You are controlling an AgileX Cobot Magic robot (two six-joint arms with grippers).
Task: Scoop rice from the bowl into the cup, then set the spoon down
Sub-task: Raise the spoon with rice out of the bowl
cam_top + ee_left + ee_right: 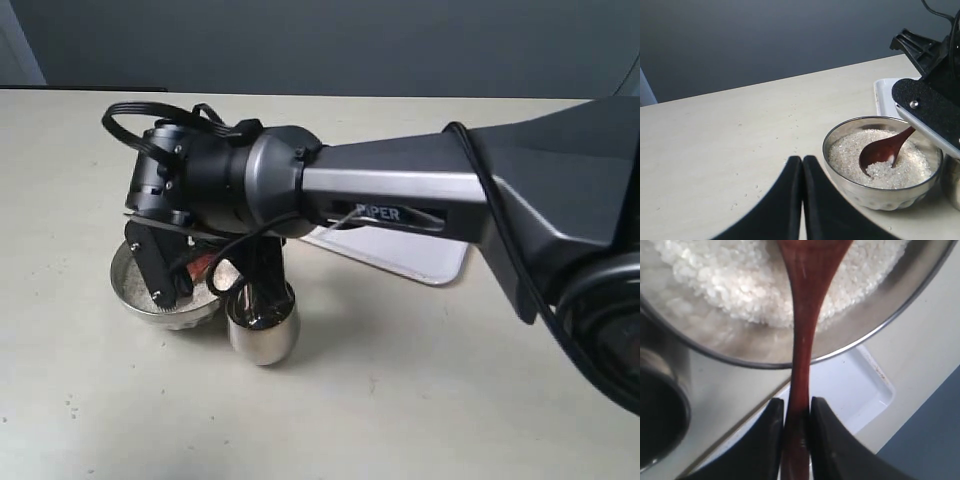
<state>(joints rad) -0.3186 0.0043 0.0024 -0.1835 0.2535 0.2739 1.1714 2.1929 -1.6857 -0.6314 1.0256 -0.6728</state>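
Note:
The steel bowl [172, 318] of white rice [136, 288] stands at the left, with the smaller steel cup [265, 338] touching or nearly touching its right side. My right gripper [210, 285] reaches across over the bowl, shut on the thin handle of the reddish-brown wooden spoon [802, 340]. The spoon's oval end [881, 154] is dipped in the rice [850, 150] with some grains lying on it. The bowl's rim [836, 134] sits just beyond my left gripper [802, 160], which is shut and empty above the table. In the exterior view the left gripper is out of sight.
A flat white tray [405, 258] lies behind the cup, partly under the right arm [400, 195]. A few stray grains [747, 192] dot the table near the left gripper. The cup's dark mouth [660, 410] shows beside the bowl [740, 352].

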